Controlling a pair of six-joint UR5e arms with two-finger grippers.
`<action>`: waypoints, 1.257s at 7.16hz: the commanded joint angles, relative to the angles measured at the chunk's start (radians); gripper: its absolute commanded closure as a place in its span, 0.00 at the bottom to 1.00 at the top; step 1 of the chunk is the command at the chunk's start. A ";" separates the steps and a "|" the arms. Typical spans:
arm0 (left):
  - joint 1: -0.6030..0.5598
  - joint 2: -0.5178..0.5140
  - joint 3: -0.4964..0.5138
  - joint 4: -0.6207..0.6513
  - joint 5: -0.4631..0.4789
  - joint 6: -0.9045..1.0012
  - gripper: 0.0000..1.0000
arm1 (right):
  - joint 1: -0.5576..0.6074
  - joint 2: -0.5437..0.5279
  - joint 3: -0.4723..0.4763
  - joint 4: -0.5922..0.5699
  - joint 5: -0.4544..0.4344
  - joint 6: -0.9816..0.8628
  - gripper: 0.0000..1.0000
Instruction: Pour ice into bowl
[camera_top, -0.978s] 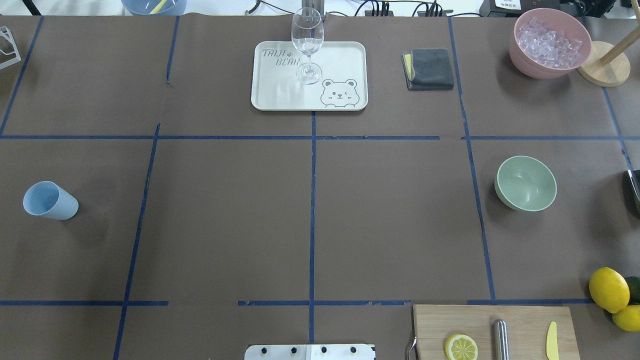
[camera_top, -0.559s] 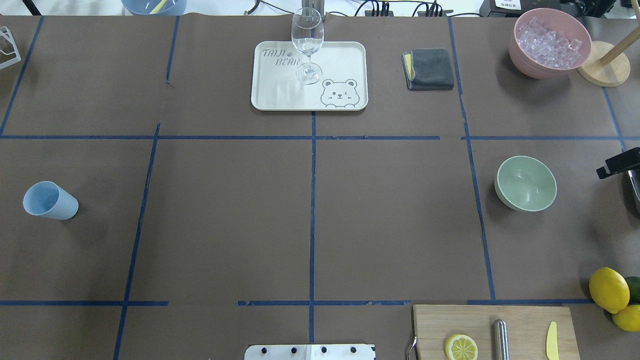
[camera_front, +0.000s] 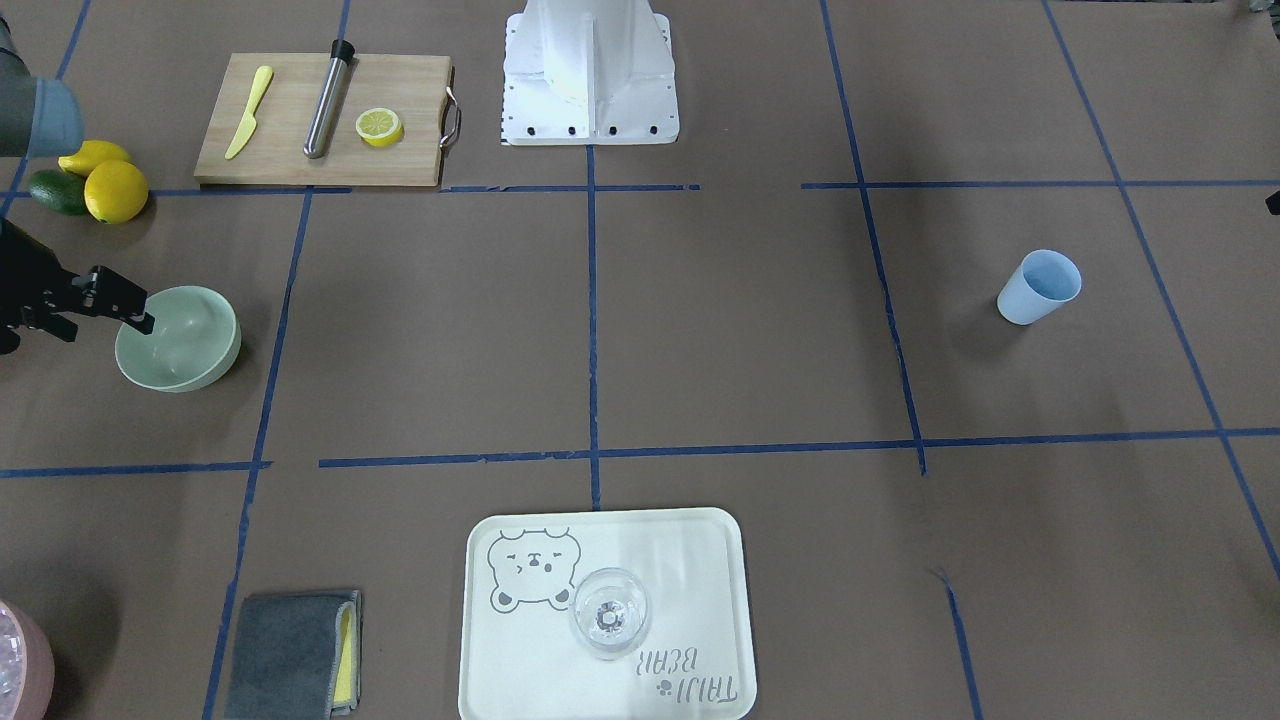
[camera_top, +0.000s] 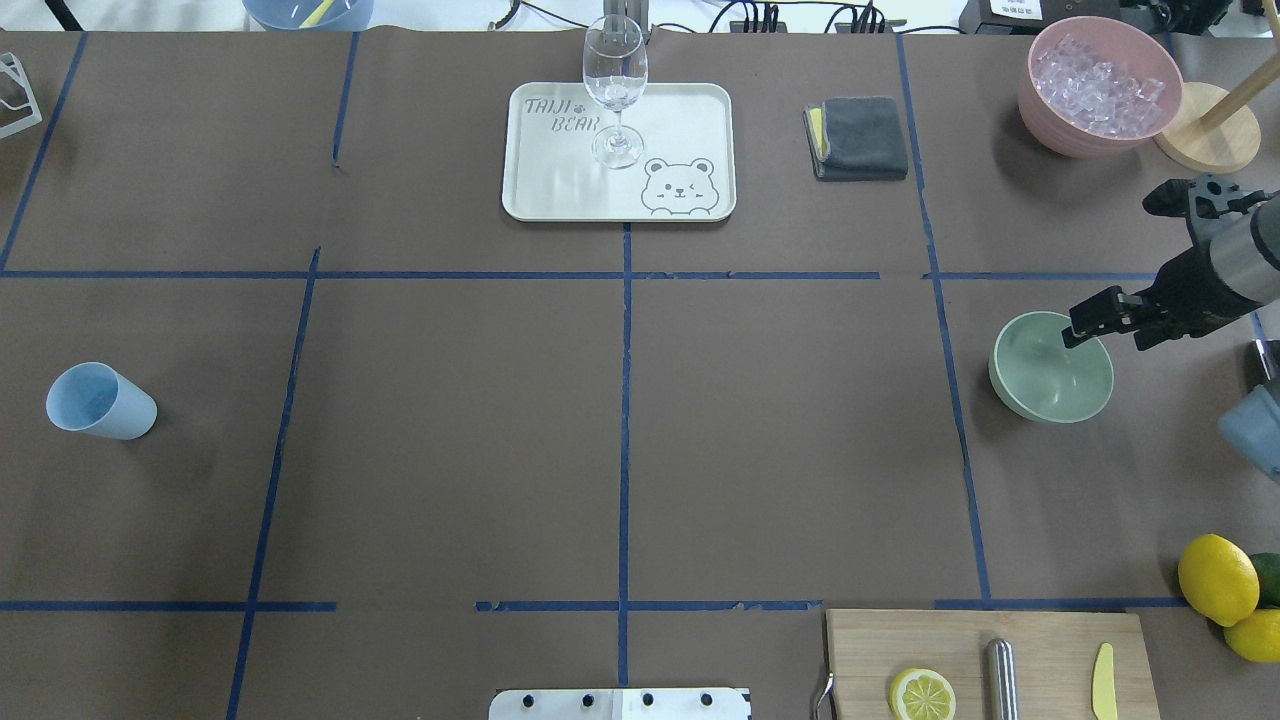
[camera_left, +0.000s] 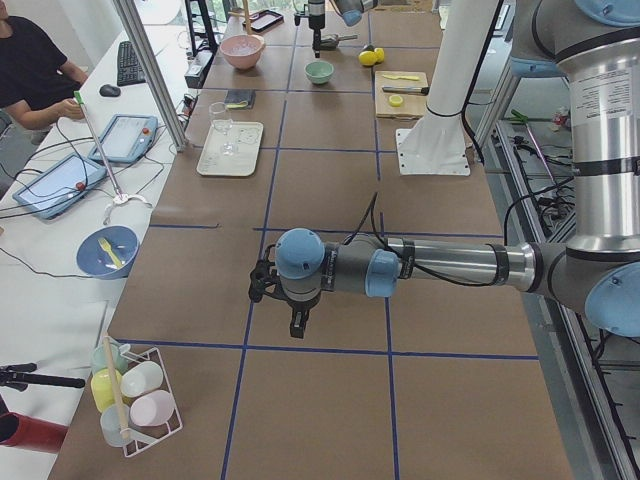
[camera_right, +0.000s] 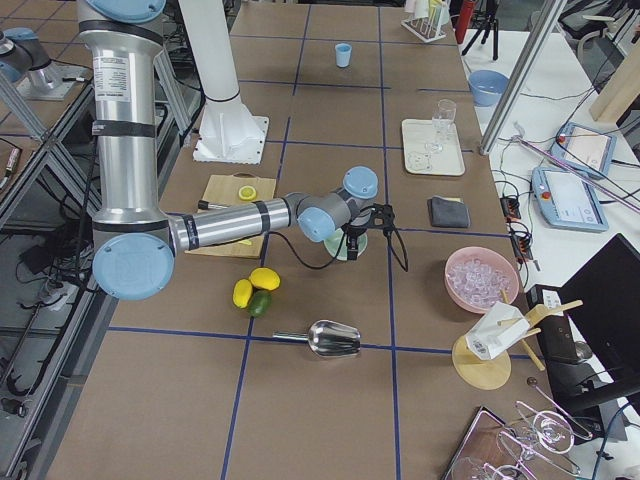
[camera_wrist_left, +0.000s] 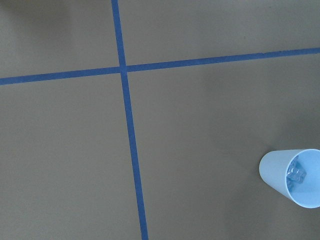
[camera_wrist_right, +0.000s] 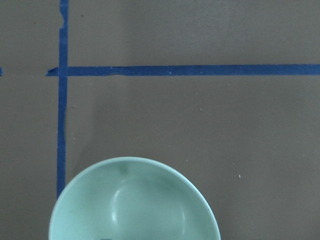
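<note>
- The right tool (camera_top: 1085, 328) hangs over the right-hand edge of the green bowl (camera_top: 1040, 398). It is parted.
- The ice (camera_top: 1098, 85) fills the pink bowl (camera_top: 1045, 115), well beyond this tool, away from the robot.
- A few cubes (camera_wrist_left: 296, 173) lie in the blue cup (camera_top: 100, 402), nearer the left tool (camera_left: 296, 325), whose grip I cannot tell.
</note>
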 joint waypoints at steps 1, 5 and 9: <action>0.001 -0.001 -0.001 -0.002 -0.002 0.000 0.00 | -0.040 0.021 -0.111 0.158 -0.011 0.022 0.05; 0.002 -0.001 -0.009 -0.002 -0.002 -0.002 0.00 | -0.040 0.004 -0.118 0.165 -0.007 0.024 0.60; 0.001 -0.001 -0.021 0.000 -0.045 -0.005 0.00 | -0.037 -0.057 -0.060 0.167 -0.005 0.022 1.00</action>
